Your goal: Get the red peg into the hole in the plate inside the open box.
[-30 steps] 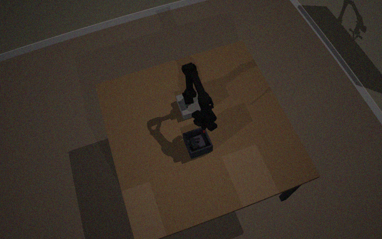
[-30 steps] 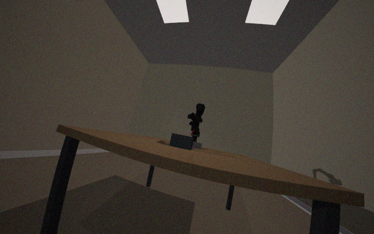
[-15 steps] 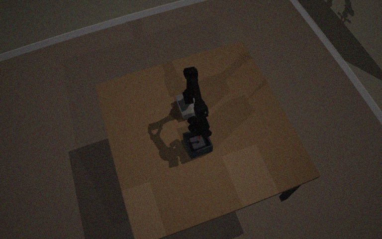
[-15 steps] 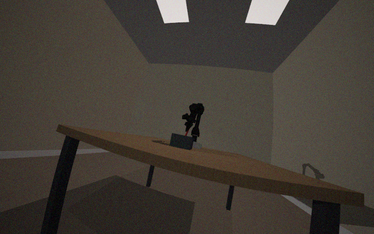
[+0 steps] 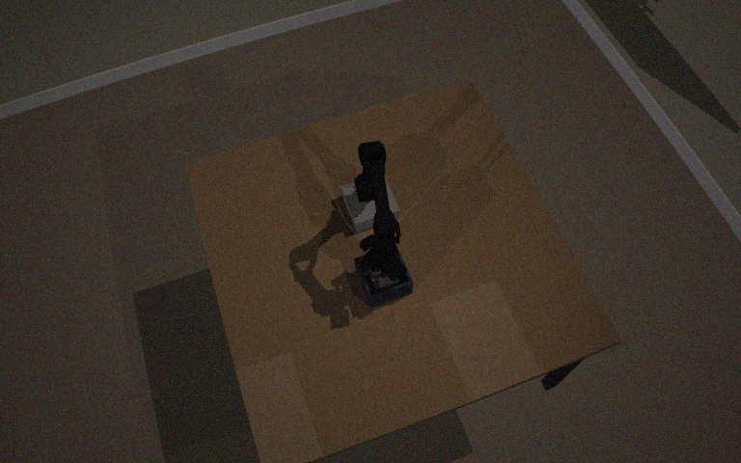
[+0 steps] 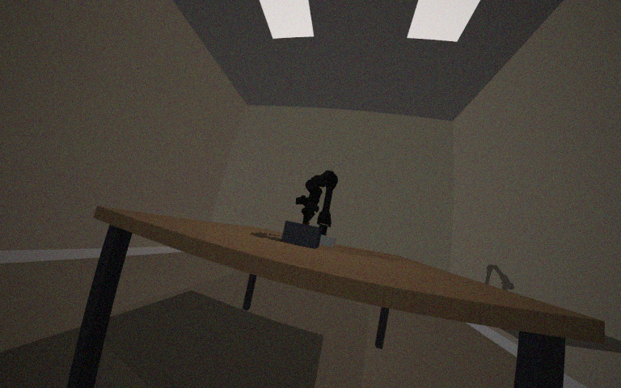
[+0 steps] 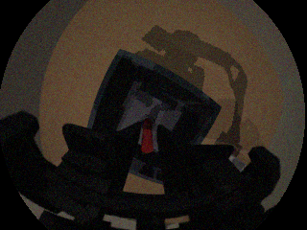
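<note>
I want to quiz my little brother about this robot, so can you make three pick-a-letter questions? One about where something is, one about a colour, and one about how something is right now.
1. Where is the box?
A) On the floor
B) On the table
C) On a chair

2. What colour is the peg by the claw?
A) Red
B) Green
C) Yellow

3. How is the box right now?
A) Shut with a lid
B) Upside down
C) Open at the top

Answers:
1: B. The outside view shows it standing on the wooden top.
2: A. The wrist view shows a red peg between the claw's fingers.
3: C. The wrist view looks past its rim to the plate inside.
</note>
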Motion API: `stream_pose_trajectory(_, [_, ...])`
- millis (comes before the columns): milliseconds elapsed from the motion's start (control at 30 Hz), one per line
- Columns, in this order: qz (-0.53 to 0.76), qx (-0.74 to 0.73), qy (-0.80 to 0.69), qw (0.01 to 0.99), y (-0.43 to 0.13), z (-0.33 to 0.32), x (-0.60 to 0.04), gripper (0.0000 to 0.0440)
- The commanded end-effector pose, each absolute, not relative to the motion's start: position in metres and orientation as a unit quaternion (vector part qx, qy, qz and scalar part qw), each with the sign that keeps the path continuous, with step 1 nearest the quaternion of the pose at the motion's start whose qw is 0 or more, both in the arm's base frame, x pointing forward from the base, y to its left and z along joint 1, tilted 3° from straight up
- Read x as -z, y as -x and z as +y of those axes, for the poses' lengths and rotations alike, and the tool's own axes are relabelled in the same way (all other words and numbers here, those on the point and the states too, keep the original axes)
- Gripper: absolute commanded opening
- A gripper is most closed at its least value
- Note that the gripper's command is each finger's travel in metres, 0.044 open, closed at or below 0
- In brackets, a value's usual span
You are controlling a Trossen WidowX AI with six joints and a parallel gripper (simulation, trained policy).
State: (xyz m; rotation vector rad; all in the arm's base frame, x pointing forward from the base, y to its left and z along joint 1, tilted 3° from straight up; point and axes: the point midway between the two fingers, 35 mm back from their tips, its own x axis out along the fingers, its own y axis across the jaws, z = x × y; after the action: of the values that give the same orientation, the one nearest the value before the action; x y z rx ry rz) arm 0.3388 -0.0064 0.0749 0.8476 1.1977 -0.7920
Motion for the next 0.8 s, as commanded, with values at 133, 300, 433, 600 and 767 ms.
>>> stream_pose_trajectory(133, [0.542,0.352,-0.368,0.669,-0.353,-0.014,-0.062,0.0218])
stream_pose_trajectory(300, [0.536,0.348,-0.369,0.675,-0.368,-0.022,-0.064,0.0346])
stream_pose_trajectory(433, [0.528,0.346,-0.37,0.682,-0.38,-0.03,-0.068,0.0439])
stream_pose_trajectory(600, [0.505,0.346,-0.378,0.695,-0.396,-0.042,-0.075,0.044])
stream_pose_trajectory(767, [0.48,0.347,-0.384,0.708,-0.409,-0.056,-0.082,0.044])
